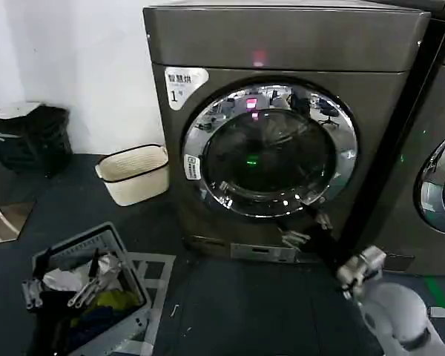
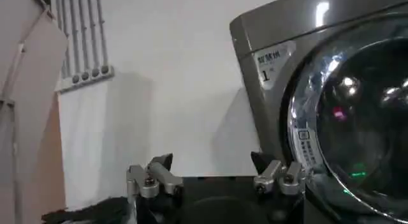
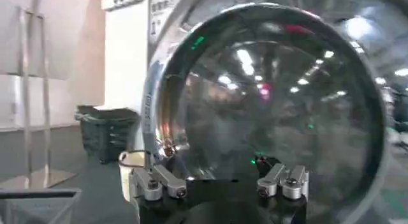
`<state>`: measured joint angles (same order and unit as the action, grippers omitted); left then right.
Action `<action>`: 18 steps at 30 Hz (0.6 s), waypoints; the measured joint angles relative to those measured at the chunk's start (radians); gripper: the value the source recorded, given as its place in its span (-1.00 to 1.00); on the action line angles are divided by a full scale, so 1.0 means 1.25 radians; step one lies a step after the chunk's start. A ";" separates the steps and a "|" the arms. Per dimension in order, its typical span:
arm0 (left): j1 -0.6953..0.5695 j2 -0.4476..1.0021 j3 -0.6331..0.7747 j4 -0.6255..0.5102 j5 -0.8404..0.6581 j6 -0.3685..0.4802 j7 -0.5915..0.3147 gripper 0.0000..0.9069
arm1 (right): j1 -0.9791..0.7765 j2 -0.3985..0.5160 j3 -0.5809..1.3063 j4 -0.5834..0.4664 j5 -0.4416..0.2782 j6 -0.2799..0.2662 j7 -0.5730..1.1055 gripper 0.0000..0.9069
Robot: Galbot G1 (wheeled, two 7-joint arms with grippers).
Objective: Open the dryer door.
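Observation:
The dryer (image 1: 282,44) is a dark grey-bronze box with a white "1" sticker (image 1: 184,85). Its dryer door (image 1: 271,152), a chrome ring around dark glass, sits flush against the front. My right gripper (image 1: 308,228) is open just below the door's lower right rim. In the right wrist view the dryer door (image 3: 268,97) looms close ahead of the spread right gripper (image 3: 213,161), which holds nothing. My left gripper (image 1: 59,291) hangs open over the laundry basket at lower left. In the left wrist view the left gripper (image 2: 210,161) points toward the wall beside the dryer (image 2: 268,27).
A white tub (image 1: 133,172) stands on the dark floor left of the dryer. A grey laundry basket (image 1: 126,252) with clothes is at lower left. A black crate (image 1: 30,137) sits by the wall. A neighbouring machine (image 1: 437,185) stands close on the right.

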<state>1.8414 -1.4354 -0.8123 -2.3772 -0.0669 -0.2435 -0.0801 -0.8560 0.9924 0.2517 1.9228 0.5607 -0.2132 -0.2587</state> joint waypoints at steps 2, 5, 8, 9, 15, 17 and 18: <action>0.001 0.000 0.000 0.000 0.001 -0.001 0.001 1.00 | 0.020 0.002 -0.018 -0.014 0.001 0.005 0.000 1.00; 0.003 0.000 0.000 -0.002 0.001 -0.004 0.002 1.00 | 0.051 0.009 -0.043 -0.038 0.001 0.012 0.000 1.00; 0.007 0.000 -0.001 -0.006 0.002 -0.005 0.002 1.00 | 0.082 0.020 -0.069 -0.064 0.000 0.015 0.000 1.00; 0.008 0.000 -0.001 -0.008 0.003 -0.006 0.002 1.00 | 0.092 0.023 -0.077 -0.072 0.000 0.015 0.000 1.00; 0.012 0.000 -0.006 -0.014 0.004 -0.008 0.003 1.00 | 0.150 0.041 -0.121 -0.115 -0.002 0.016 0.000 1.00; 0.012 -0.002 -0.006 -0.016 0.006 -0.010 0.003 1.00 | 0.165 0.046 -0.131 -0.125 -0.003 0.017 -0.001 1.00; 0.013 -0.003 -0.006 -0.017 0.008 -0.010 0.003 1.00 | 0.173 0.049 -0.136 -0.131 -0.004 0.019 -0.002 1.00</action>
<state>1.8570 -1.4385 -0.8198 -2.3984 -0.0574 -0.2564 -0.0761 -0.6396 1.0533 0.0813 1.7591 0.5560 -0.1894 -0.2614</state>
